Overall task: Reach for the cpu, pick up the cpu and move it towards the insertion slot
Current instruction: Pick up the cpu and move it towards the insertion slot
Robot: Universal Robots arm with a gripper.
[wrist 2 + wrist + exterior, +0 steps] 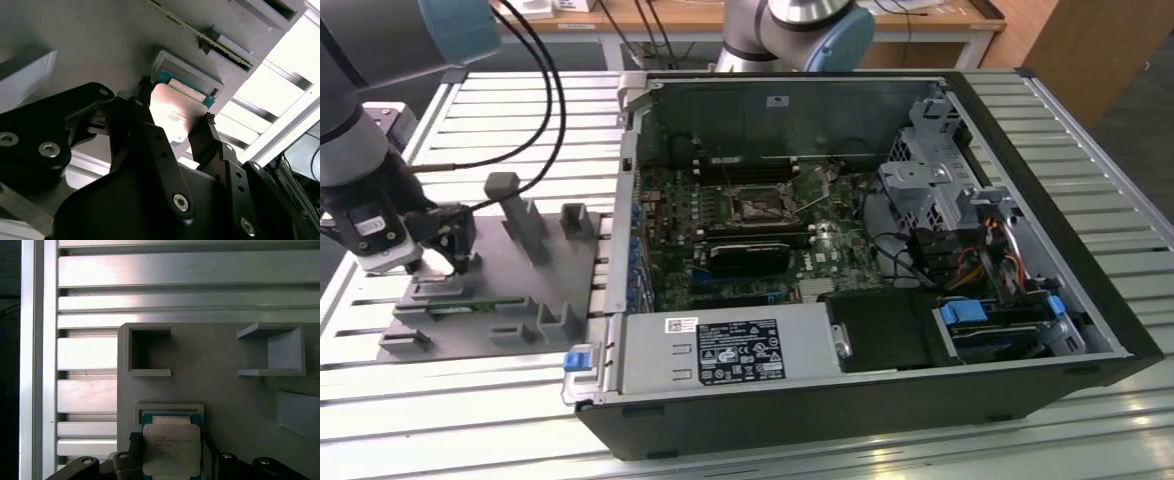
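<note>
One cpu (171, 449), one insertion slot (757, 205), one tray (500, 270).

Even overhead room light, soft shadows; computer case (787, 120) dim inside. In the first wrist view the table slats (185, 277) glare near white. In the second wrist view the cpu (175, 114) lid carries a pale sheen, gripper (176, 100) dark against it.

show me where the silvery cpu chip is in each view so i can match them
First wrist view: the silvery square cpu chip lies over the raised square pocket of the grey plastic tray.
Second wrist view: the chip is at that pocket, within the black claw.
Exterior view: too small to tell; the claw stands over the tray at the exterior view's left.
Shared landmark: the grey tray.
</note>
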